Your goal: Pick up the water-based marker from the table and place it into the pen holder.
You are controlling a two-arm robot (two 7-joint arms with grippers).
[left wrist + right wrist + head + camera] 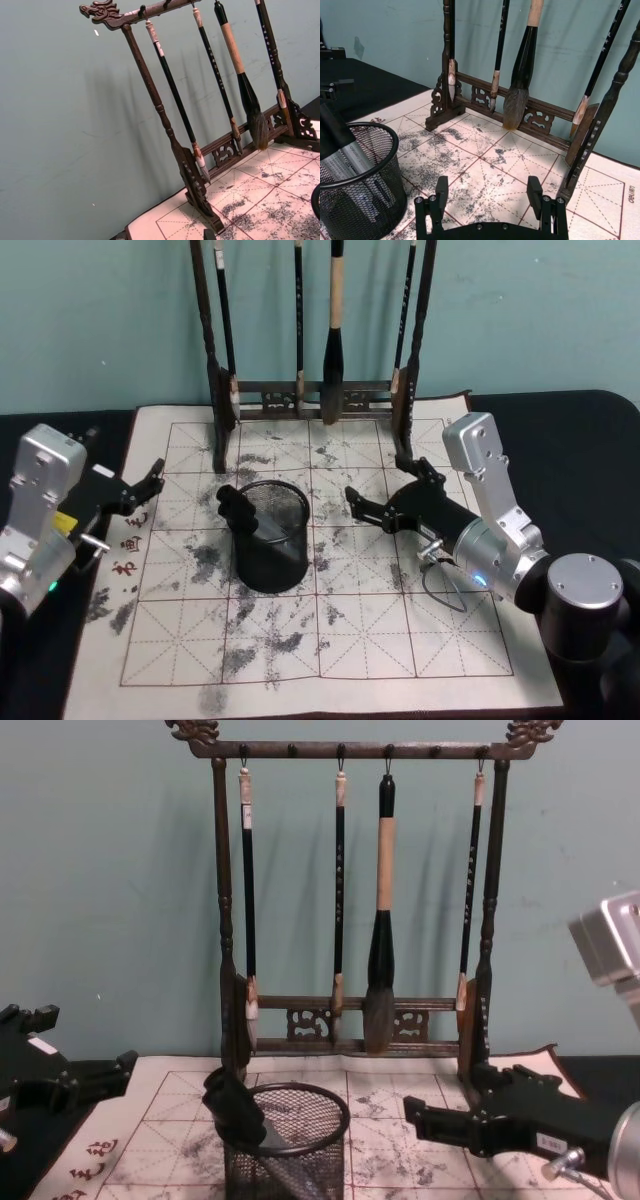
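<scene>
Water-based marker point(240, 512) half-hidden in pen holder point(271, 540)

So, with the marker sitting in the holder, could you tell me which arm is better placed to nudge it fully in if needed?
Probably the right. The right gripper is open, facing the brush rack, close by the pen holder, where the water-based marker leans over the rim. The left gripper sits farther off at the mat's left edge.

The pen holder point(270, 536) stands at the middle of the table point(330, 640), with the water-based marker point(240, 512) inside it, leaning toward ten o'clock. At twelve o'clock behind it stands the brush rack point(318, 390); the right gripper point(352, 505) lies at three o'clock, the left gripper point(155, 475) at nine.
</scene>
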